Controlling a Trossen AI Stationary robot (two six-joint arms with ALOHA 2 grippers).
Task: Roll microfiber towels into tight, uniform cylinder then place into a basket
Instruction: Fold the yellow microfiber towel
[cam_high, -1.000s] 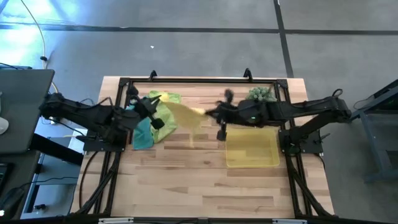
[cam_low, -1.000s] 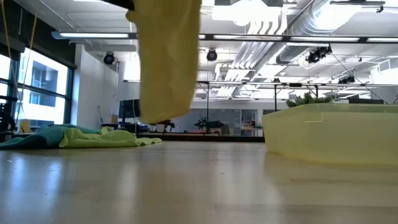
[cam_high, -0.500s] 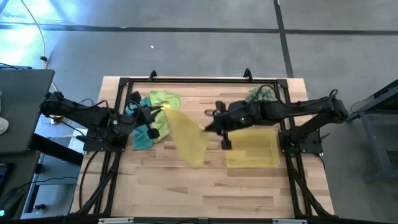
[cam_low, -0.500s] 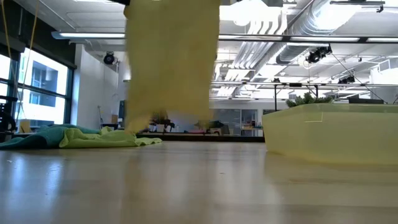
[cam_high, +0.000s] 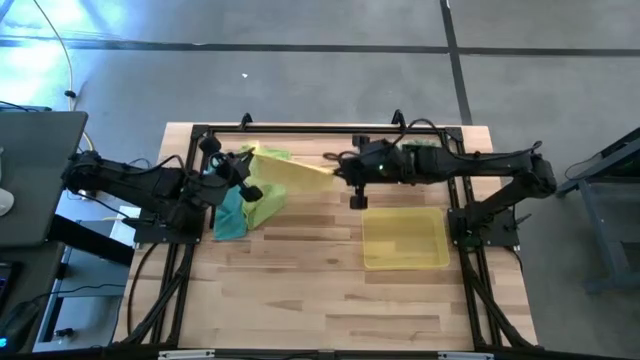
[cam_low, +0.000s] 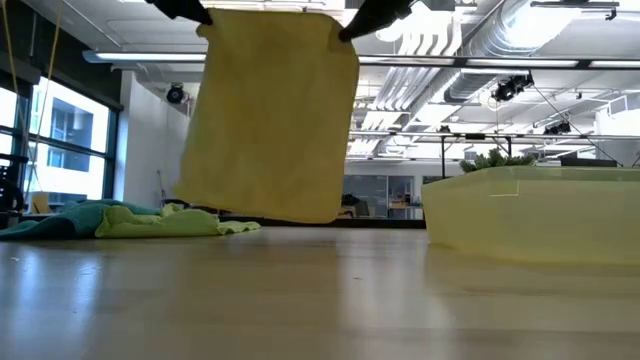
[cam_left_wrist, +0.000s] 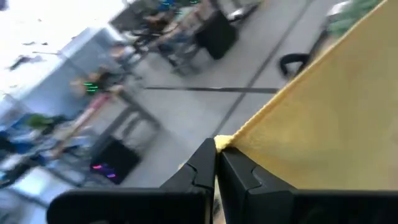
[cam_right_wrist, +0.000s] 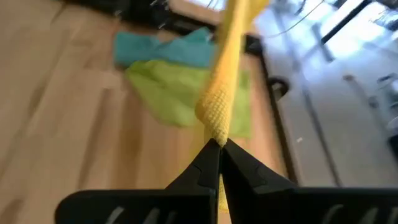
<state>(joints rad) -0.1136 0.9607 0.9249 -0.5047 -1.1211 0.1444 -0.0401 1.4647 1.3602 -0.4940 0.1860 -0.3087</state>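
Even overhead light falls on the wooden table (cam_high: 300, 290) in the high view, with blue-white glare at the frame's upper left. In the low view, ceiling strip lights (cam_low: 440, 35) burn bright at upper right and windows (cam_low: 60, 130) glow at left. Both wrist views are soft, their backgrounds streaked with blur and washed out.

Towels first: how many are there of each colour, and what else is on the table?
Yellow towel: 1
Lime green towel: 1
Teal towel: 1
Yellow basket: 1
Spiky green plant: 1
Total: 5
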